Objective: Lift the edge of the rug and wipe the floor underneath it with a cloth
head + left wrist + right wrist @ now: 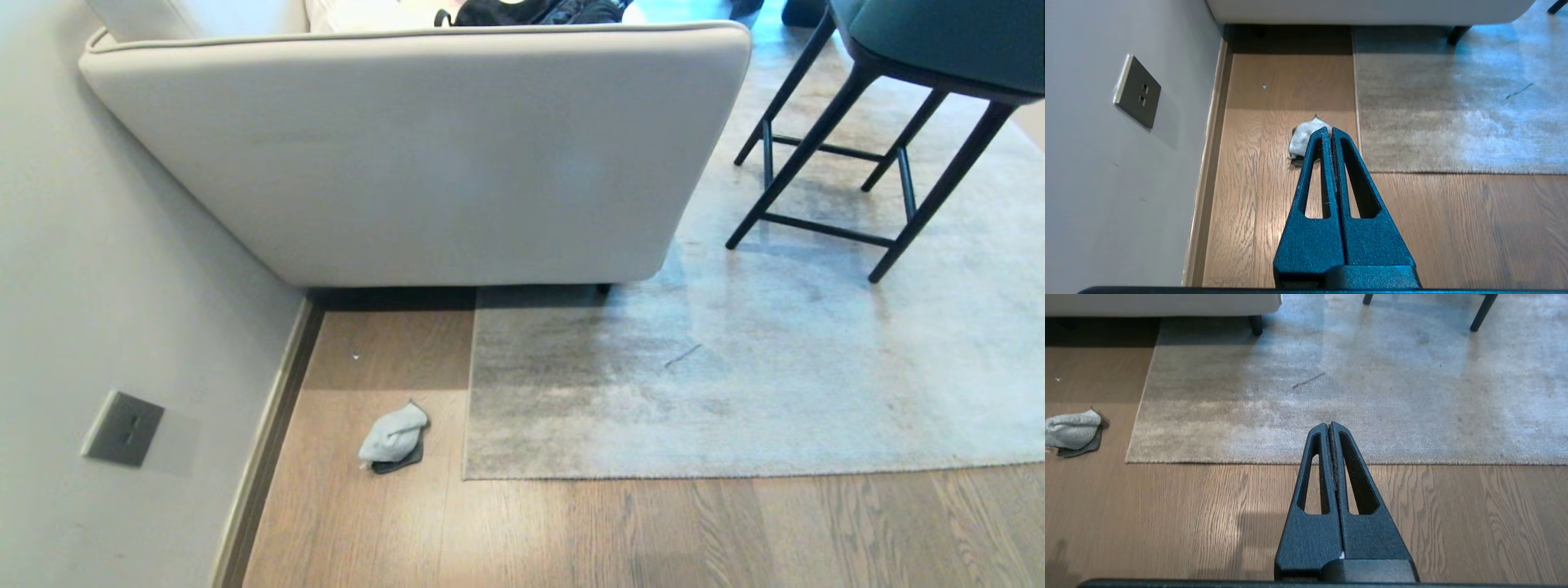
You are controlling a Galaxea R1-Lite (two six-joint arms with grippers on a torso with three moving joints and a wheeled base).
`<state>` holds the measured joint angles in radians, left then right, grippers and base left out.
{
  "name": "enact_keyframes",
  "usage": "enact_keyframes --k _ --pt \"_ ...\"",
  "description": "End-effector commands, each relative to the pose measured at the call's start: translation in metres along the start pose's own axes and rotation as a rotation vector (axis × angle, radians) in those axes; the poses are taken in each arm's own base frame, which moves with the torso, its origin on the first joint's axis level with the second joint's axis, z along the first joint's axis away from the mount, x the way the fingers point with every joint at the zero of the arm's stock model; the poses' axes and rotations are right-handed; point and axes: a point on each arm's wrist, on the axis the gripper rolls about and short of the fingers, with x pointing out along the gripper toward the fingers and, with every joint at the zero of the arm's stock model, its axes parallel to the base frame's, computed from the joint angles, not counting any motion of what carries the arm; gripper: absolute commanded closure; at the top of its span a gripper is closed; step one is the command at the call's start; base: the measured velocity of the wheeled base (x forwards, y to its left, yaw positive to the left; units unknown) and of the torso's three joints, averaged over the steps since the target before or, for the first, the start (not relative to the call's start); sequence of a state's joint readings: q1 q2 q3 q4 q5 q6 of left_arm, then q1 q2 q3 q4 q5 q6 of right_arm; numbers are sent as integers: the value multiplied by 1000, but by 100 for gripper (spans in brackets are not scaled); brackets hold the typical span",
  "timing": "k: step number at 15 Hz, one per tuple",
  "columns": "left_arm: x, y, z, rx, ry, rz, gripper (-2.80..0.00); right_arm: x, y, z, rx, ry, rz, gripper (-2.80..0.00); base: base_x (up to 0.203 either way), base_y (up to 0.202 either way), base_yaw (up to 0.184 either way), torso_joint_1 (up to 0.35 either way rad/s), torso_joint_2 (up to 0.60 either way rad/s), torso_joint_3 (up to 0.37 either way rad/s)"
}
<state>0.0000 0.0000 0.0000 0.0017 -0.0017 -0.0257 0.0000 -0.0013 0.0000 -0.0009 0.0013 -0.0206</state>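
Left hand (1330,131) and right hand (1329,426) each shut, empty; cloth (393,438) beside rug edge (468,408)

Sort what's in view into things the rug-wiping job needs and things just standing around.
For the job:
rug edge
floor
cloth
left gripper, shut
right gripper, shut

Just there:
sofa
chair
wall socket

Rug edge (467,392) and square corner, pale grey-beige, flat on wood-plank floor (571,531). Crumpled grey-blue cloth (393,434), darker underside showing, lies just beside the corner.
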Motion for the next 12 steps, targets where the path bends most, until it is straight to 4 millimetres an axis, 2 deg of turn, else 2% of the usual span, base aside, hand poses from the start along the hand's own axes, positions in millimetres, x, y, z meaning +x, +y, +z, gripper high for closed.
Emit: enact_keyframes --k 1,12 --pt "0 0 0 0 0 1 0 0 0 0 -1 1 0 0 0 0 0 5 3 203" --pt "0 0 0 0 0 -1 0 0 0 0 -1 1 0 0 0 0 0 1 1 203"
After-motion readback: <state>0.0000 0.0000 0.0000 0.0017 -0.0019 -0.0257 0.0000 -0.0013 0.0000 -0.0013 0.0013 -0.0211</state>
